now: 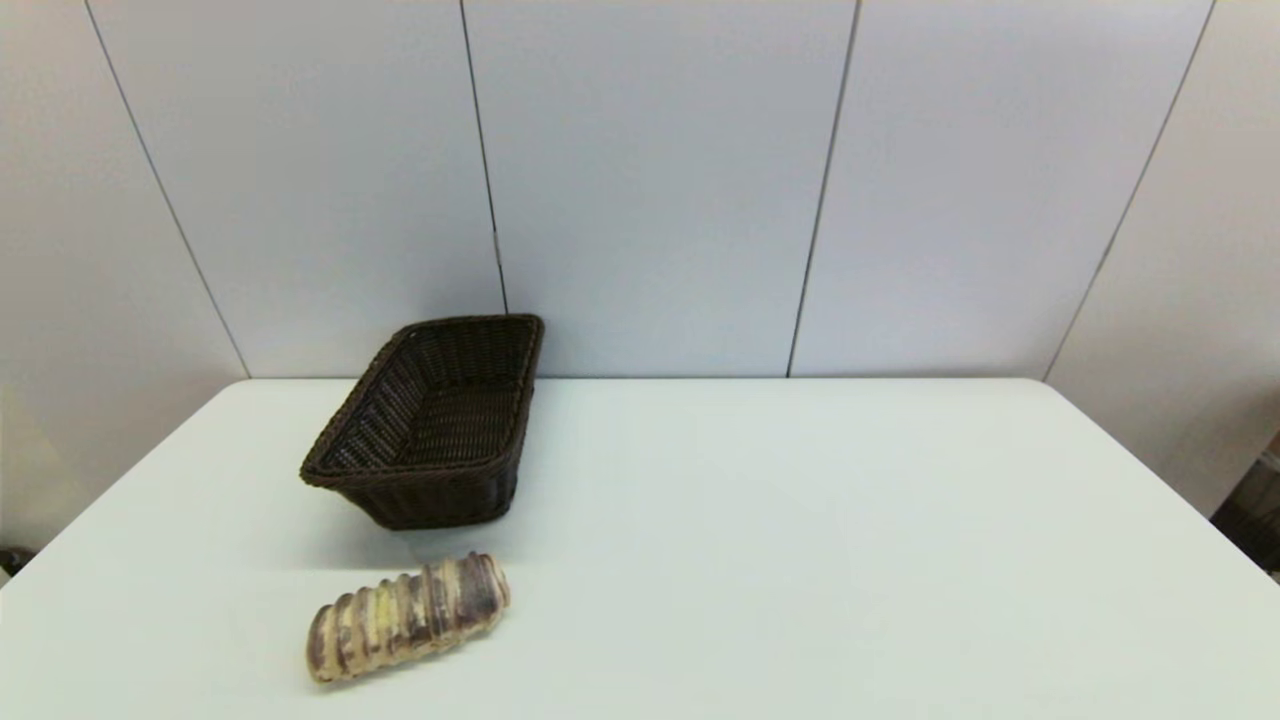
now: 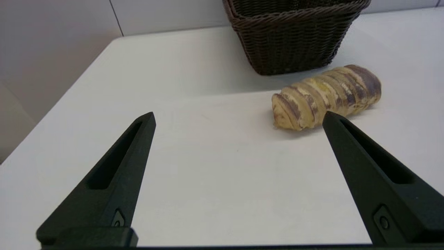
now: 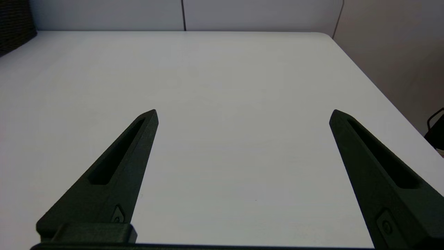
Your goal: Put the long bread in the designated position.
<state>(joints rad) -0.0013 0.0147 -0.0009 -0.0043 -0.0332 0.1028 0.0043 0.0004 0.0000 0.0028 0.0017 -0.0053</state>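
The long bread (image 1: 408, 616) lies on the white table near its front left, a ridged tan-yellow loaf with purple-brown stripes. It rests just in front of the dark wicker basket (image 1: 432, 420), apart from it. In the left wrist view the long bread (image 2: 326, 96) shows beyond one finger of my left gripper (image 2: 239, 118), which is open and holds nothing, with the basket (image 2: 295, 38) behind it. My right gripper (image 3: 242, 114) is open over bare table on the right side. Neither arm appears in the head view.
The basket is empty inside. The white table (image 1: 800, 540) ends at grey wall panels at the back. Its right edge and rounded corner (image 3: 333, 34) show in the right wrist view, with a dark object (image 3: 435, 130) beyond the edge.
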